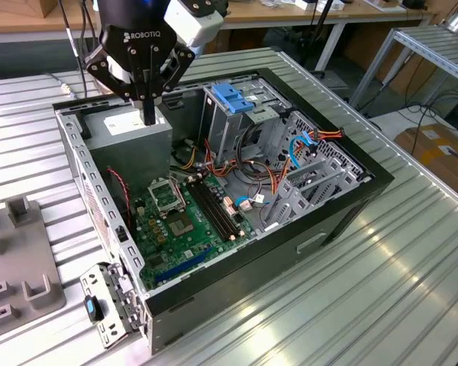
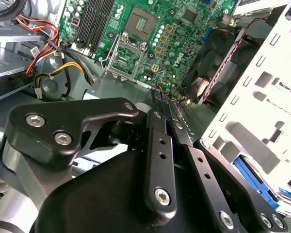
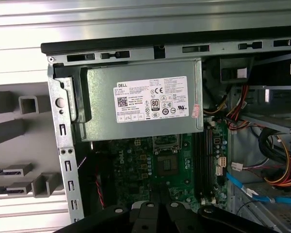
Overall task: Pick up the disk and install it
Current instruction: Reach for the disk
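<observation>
My gripper (image 1: 147, 118) hangs just above the grey power-supply box (image 1: 130, 136) at the back corner of the open computer case (image 1: 343, 202). Its fingers (image 2: 159, 145) are pressed together and nothing shows between them. In the first wrist view the fingers (image 3: 154, 211) point at the motherboard (image 3: 160, 160) just below the power-supply box (image 3: 140, 99). Blue plastic rails (image 1: 233, 95) stick out of the top of the metal drive cage (image 1: 221, 130). I cannot tell whether the disk's metal body sits under them.
The case lies on its side on a ribbed metal table (image 1: 382, 290), full of coloured cables (image 1: 275, 179). The green motherboard (image 1: 185, 221) lies inside it. A grey fixture (image 1: 15, 259) stands at the exterior view's left. A small blue latch (image 1: 92, 309) is on the case's near corner.
</observation>
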{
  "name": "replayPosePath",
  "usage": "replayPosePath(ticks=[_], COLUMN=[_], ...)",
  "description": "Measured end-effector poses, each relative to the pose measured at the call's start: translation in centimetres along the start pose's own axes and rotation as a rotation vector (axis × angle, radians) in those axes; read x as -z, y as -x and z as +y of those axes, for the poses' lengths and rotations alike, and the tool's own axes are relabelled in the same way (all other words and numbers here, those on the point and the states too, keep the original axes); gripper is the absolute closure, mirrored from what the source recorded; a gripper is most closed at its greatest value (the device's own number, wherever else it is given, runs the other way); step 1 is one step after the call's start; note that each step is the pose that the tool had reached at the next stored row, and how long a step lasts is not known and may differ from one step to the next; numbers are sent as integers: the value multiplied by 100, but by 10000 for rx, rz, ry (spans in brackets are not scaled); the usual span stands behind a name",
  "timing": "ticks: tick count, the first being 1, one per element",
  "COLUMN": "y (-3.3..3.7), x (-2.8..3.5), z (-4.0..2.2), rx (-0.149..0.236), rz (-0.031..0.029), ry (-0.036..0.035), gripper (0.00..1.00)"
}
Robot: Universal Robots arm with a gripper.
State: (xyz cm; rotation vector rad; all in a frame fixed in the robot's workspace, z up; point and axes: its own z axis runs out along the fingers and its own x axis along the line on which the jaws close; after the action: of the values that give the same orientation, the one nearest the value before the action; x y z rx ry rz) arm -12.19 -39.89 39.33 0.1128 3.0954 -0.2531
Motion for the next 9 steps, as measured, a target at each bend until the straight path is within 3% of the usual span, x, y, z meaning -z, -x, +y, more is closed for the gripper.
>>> replayPosePath(ticks=[9], y=[0], x=[0], z=[0], rx=[2], rz=[-7], ry=[-98], gripper=[89])
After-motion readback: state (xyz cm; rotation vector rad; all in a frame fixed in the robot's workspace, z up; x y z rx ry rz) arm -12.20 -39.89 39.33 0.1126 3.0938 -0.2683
